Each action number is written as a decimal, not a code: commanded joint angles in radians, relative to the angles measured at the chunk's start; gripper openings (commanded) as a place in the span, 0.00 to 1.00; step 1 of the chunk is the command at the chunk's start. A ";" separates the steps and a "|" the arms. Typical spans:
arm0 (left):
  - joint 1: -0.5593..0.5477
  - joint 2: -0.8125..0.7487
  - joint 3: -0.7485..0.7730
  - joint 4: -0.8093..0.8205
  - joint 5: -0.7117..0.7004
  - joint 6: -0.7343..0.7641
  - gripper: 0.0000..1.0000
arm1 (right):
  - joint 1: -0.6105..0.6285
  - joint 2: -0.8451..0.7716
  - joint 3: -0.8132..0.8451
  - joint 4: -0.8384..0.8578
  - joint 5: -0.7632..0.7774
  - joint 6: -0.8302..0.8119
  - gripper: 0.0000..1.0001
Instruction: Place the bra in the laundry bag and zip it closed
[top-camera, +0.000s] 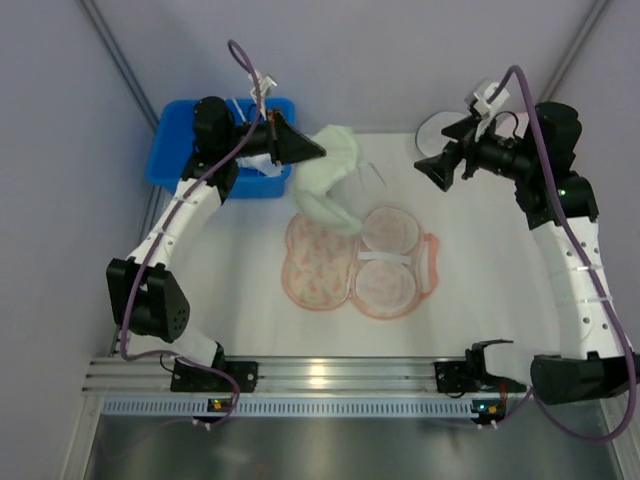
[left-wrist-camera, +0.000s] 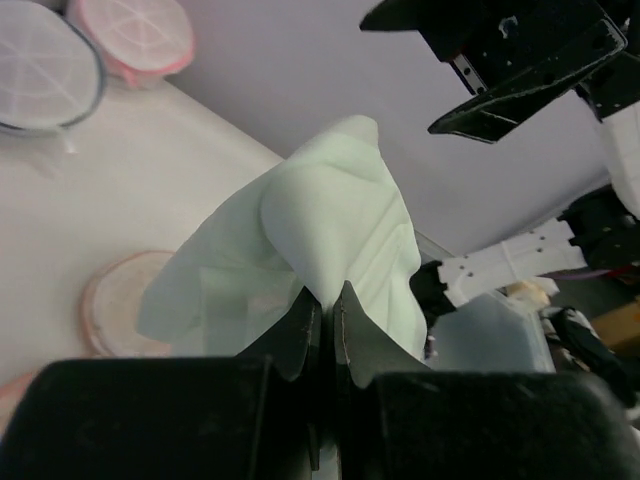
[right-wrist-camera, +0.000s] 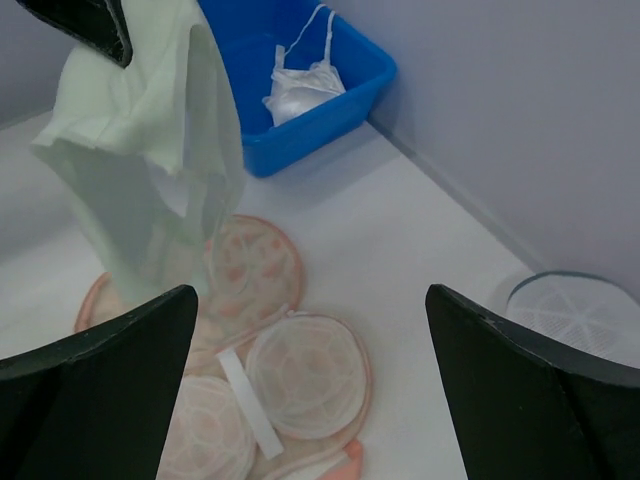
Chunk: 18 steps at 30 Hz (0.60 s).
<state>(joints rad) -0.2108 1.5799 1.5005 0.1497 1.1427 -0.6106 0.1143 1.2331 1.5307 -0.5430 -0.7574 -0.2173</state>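
Observation:
My left gripper (top-camera: 318, 152) is shut on the pale green bra (top-camera: 330, 180) and holds it up so it hangs above the far left of the laundry bag (top-camera: 350, 265). The wrist view shows its jaws (left-wrist-camera: 328, 305) pinching the bra's fabric (left-wrist-camera: 320, 220). The bag lies open on the table, floral half at left, two white mesh cups at right (right-wrist-camera: 300, 370). The bra also shows in the right wrist view (right-wrist-camera: 150, 130). My right gripper (top-camera: 437, 170) is open and empty, raised at the far right, jaws wide apart (right-wrist-camera: 310, 340).
A blue bin (top-camera: 175, 150) at the far left holds a white string-strap bra (right-wrist-camera: 300, 85). A round white mesh pouch with dark rim (right-wrist-camera: 575, 310) lies at the far right, and a round pink mesh pouch (left-wrist-camera: 135, 35) beside it.

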 joint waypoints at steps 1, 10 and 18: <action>-0.062 -0.032 -0.088 0.396 0.097 -0.309 0.00 | 0.027 -0.124 -0.035 0.095 -0.010 -0.216 0.99; -0.282 0.058 -0.122 0.864 0.178 -0.742 0.00 | 0.064 -0.388 -0.274 0.195 -0.071 -0.677 0.99; -0.345 0.232 -0.077 1.354 0.091 -1.230 0.00 | 0.128 -0.437 -0.277 0.083 -0.123 -0.994 0.99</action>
<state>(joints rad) -0.5465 1.7699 1.3918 1.1484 1.2835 -1.6062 0.2119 0.7906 1.2545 -0.4164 -0.8215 -0.9802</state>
